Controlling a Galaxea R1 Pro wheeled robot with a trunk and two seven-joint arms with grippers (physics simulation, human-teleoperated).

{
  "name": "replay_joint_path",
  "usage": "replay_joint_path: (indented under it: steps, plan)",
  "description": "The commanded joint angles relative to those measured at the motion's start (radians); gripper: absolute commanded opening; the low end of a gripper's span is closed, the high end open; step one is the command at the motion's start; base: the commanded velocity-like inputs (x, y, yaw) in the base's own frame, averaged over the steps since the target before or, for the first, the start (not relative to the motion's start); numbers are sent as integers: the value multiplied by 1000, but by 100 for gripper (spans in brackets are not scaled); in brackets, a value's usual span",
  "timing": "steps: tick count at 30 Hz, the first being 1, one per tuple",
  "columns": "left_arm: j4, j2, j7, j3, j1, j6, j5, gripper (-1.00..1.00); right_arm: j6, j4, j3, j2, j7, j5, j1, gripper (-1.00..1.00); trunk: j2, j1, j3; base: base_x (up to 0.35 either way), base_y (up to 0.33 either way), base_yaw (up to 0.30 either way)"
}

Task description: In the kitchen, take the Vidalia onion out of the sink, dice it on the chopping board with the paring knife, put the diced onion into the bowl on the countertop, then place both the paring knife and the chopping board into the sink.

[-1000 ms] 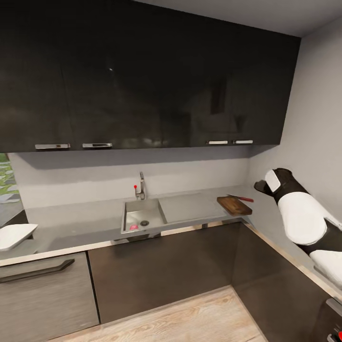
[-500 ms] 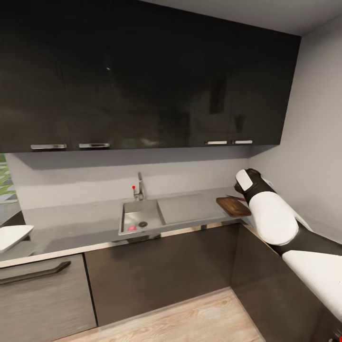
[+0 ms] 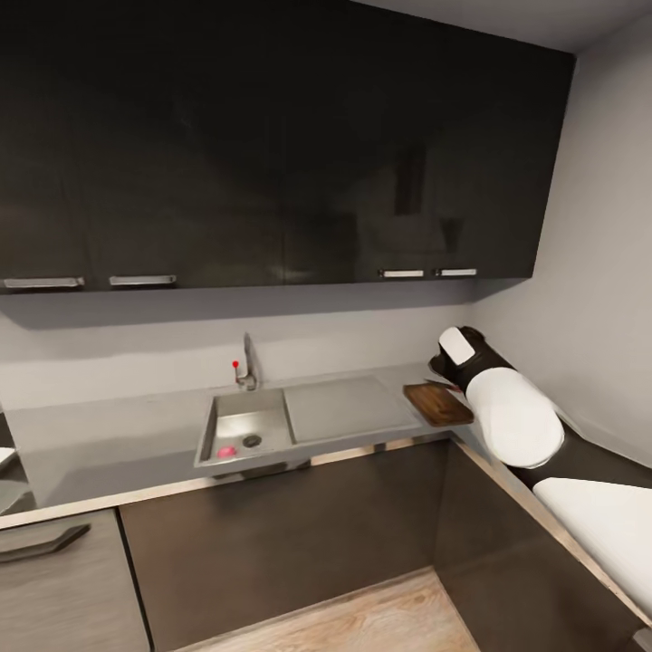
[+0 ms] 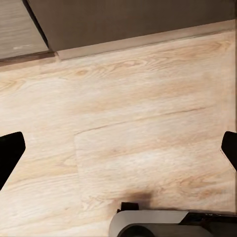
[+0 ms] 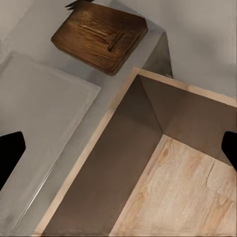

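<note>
the onion [image 3: 226, 451], a small pink thing, lies in the sink [image 3: 237, 417] beside the drain, well off at nine o'clock from the right gripper [image 3: 450, 360], which hangs beside the board [image 3: 438, 404]; that arm looks nearer. both grippers' fingertips stand wide apart, holding nothing. left gripper [image 4: 118, 148] faces the floor [image 4: 128, 123].

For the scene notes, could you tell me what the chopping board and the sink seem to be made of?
The chopping board looks like dark brown wood, with visible grain streaks. The sink appears to be stainless steel, judging by its grey, softly reflective basin.
</note>
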Motion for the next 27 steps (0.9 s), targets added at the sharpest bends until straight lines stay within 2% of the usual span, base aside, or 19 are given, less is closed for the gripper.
replay_joint_path:
  steps: [1,8,19,27]
  plan:
    - [-1,0,-1,1,1,-1,3,100,7,19,1,1,-2,-8,0,100,0,1,0,271,-100,0]
    - [-1,0,-1,1,1,-1,3,100,7,42,-1,-2,0,-12,0,100,0,1,0,225,-26,0]
    - [-1,0,-1,1,1,-1,3,100,7,67,-1,-1,-1,-12,1,100,0,1,0,94,0,0]
    - [-1,0,-1,1,1,-1,3,100,7,93,-1,-4,-1,-12,2,100,0,1,-10,79,0,0]
